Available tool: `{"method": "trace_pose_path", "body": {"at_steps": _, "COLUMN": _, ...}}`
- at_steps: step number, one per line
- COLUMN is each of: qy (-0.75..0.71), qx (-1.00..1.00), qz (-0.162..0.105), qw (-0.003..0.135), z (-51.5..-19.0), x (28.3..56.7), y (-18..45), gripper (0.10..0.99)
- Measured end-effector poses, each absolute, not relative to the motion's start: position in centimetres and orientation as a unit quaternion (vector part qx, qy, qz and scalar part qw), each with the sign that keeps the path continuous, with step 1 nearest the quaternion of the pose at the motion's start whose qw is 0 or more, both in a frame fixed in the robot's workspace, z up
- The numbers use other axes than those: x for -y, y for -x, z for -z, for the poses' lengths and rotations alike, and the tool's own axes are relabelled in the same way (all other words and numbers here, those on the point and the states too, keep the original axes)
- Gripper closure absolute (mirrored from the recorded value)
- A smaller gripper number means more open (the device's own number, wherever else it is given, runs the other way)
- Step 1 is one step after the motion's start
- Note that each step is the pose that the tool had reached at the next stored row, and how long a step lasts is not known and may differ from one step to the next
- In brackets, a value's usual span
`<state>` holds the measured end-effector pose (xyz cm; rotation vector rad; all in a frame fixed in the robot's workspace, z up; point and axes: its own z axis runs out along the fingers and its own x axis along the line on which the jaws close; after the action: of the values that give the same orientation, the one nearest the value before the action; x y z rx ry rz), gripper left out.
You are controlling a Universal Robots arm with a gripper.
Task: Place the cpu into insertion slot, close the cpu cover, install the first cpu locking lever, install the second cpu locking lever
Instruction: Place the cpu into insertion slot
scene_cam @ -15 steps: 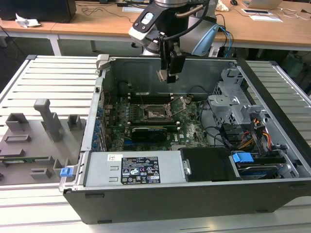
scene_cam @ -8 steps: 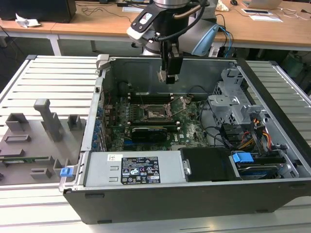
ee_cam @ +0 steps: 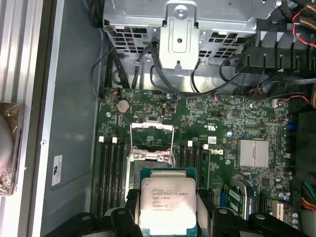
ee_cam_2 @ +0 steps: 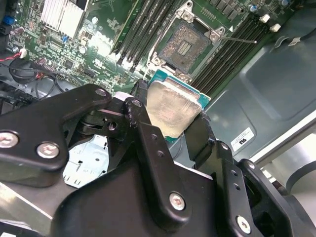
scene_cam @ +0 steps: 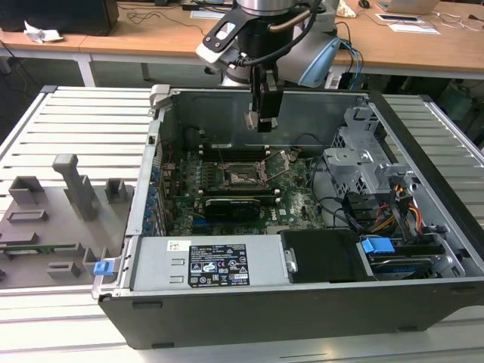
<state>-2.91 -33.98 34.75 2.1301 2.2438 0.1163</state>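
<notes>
A big open computer case (scene_cam: 302,302), black and grey metal, lies on a pale grey slatted table (scene_cam: 83,121). On the floor of the case sits the flat green motherboard (scene_cam: 227,193), full of tiny parts. Near the middle of the board, toward the case's far wall in the exterior view, is the square metal socket (ee_cam_2: 185,47). It has no chip in it. The cpu cover (ee_cam: 151,127), a thin grey metal frame with a square window, stands tipped up at one edge of the socket, so the way in is open.

The cpu (ee_cam: 168,202), a small flat square chip with a silver-grey top and a green rim, is not in the socket yet. It hangs in the air above the board, close to the socket. The black gripper (scene_cam: 263,122) on the arm has its two fingers (ee_cam_2: 143,123) closed on the chip, pinching two opposite edges.

To do this step well, the chip likely needs to stay flat, with its sides lined up square with the socket's sides. It should probably come straight down and not slide sideways, because the little pins look easy to bend. It should keep clear of the raised cover and the thin wire lever (ee_cam_2: 239,39). The fingers should probably let go only when the chip rests all the way in.
</notes>
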Motion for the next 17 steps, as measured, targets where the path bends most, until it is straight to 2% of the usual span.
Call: {"method": "trace_pose_path", "body": {"at_steps": 17, "qy": -0.688, "qx": -0.725, "qz": -0.038, "qw": 0.023, "z": -33.78, "x": 33.98, "y": 2.91, "gripper": 0.545}}
